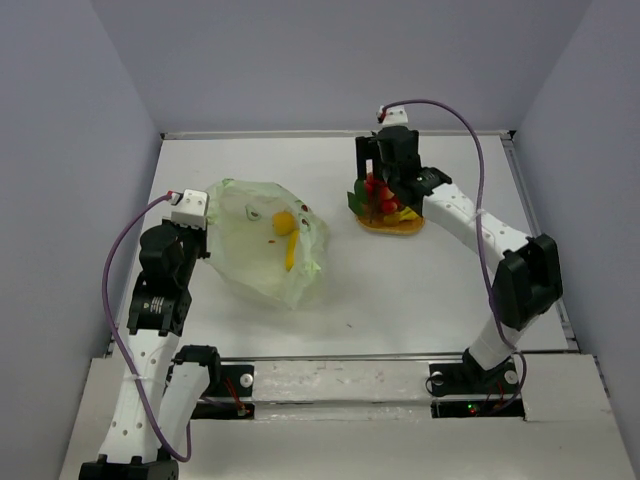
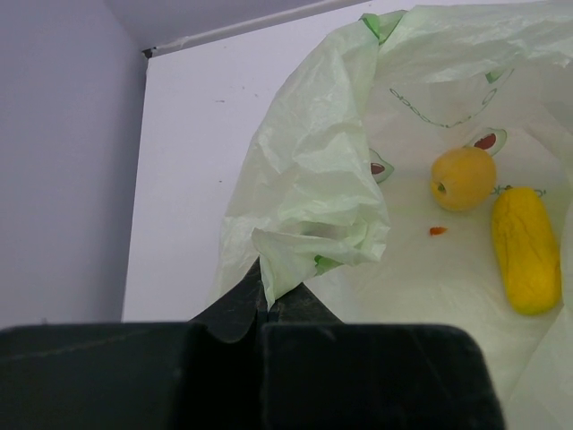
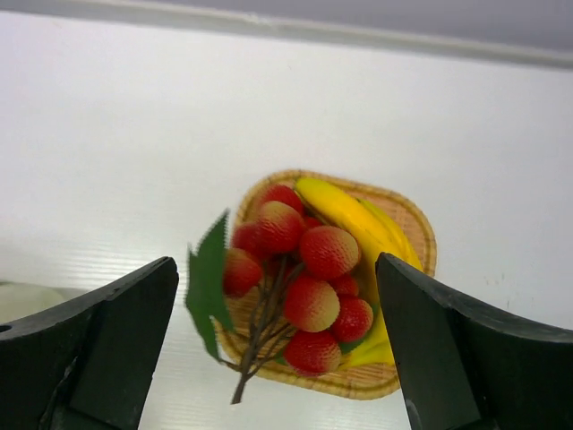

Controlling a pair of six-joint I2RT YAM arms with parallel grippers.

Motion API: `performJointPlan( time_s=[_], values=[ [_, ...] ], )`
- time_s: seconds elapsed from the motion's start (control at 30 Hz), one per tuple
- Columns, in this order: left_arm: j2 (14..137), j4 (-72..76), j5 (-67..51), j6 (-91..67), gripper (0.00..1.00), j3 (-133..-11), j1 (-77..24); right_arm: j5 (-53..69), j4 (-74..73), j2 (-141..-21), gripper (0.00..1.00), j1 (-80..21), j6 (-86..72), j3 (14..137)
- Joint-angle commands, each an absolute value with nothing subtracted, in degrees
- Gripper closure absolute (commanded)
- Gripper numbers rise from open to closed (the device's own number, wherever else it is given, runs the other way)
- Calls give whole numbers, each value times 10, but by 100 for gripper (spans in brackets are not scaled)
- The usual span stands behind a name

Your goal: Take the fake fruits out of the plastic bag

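Observation:
The pale yellow-green plastic bag (image 1: 262, 245) lies at the left of the table. Inside it I see a yellow-orange oval fruit (image 2: 463, 178) and a yellow oblong fruit (image 2: 525, 250), both also in the top view (image 1: 286, 236). My left gripper (image 2: 262, 305) is shut on a bunched fold of the bag's edge (image 2: 304, 242). The red ball cluster (image 3: 309, 260) and yellow bananas (image 3: 349, 215) lie on the orange woven mat (image 3: 412, 224). My right gripper (image 3: 277, 269) is open and empty just above them, a finger on each side.
The mat (image 1: 392, 227) sits at the back right of the white table, apart from the bag. A small red-orange speck (image 2: 437, 230) lies inside the bag. The back wall edge (image 1: 330, 132) and side walls bound the table.

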State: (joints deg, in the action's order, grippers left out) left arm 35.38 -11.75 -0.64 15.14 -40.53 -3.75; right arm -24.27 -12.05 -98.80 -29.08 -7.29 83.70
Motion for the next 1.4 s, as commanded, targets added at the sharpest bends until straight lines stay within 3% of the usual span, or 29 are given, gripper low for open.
performJointPlan(
  time_s=[0.0, 0.1, 0.23, 0.47, 0.77, 0.9, 0.97, 1.37],
  values=[
    [344, -85, -18, 152, 100, -408, -37, -276, -117, -923, 3, -384, -19, 916],
    [341, -86, -18, 150, 100, -406, -37, -209, -118, -904, 5, -472, 28, 952],
    [339, -89, -25, 149, 100, -405, -37, 27, -126, -926, 13, -547, 23, 999],
    [331, -92, -27, 151, 100, -403, -37, 63, -191, -1061, 26, -608, -33, 1078],
    [327, -94, -35, 153, 100, -404, -38, -149, -211, -1186, 29, -608, -127, 1126],
    [328, -94, -46, 156, 100, -401, -38, -215, -263, -1266, 20, -600, -170, 1171],
    [327, -94, -52, 161, 100, -398, -38, -257, -319, -1314, 7, -583, -213, 1244],
    [337, -92, -95, 211, 100, -373, -38, -325, -326, -1421, 0, -532, -225, 1307]
  ],
)
